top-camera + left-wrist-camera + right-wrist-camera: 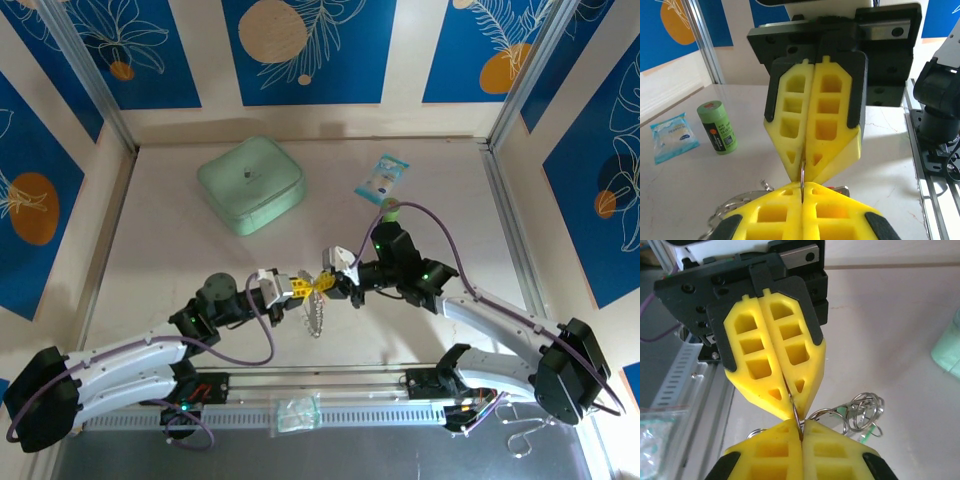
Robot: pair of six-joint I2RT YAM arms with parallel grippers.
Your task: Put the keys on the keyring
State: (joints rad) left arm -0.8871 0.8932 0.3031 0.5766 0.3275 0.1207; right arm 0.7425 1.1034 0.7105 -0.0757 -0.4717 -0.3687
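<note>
Two arms meeting above the middle of the surface (180, 260), tip to tip. The left claw (305, 287) and the right claw (332, 283) face each other with their yellow fingers pressed together, and each is clamped on the same thin wire of the keyring (316, 312), which is held clear of the surface between them. In the left wrist view the left claw (802, 192) enters from below and the right claw (805, 167) from above; the keyring (802, 176) shows as a narrow upright metal strand running from one closed pair of tips into the other. The right wrist view gives the mirror arrangement: right claw (801, 429) below, left claw (792, 407) above, the keyring (860, 412) spreading into a cluster of silvery loops just beside the tips. From above, these loops hang as a short silvery fringe under the point of contact. Behind the arms a mint-green pouch (250, 185) lies flat on the far part of the surface; a blue-and-white packet (382, 178) lies to its right, and a small green cylinder (716, 126) stands upright near the packet. A clear bag (297, 412) rests on the rail at the near edge.
</note>
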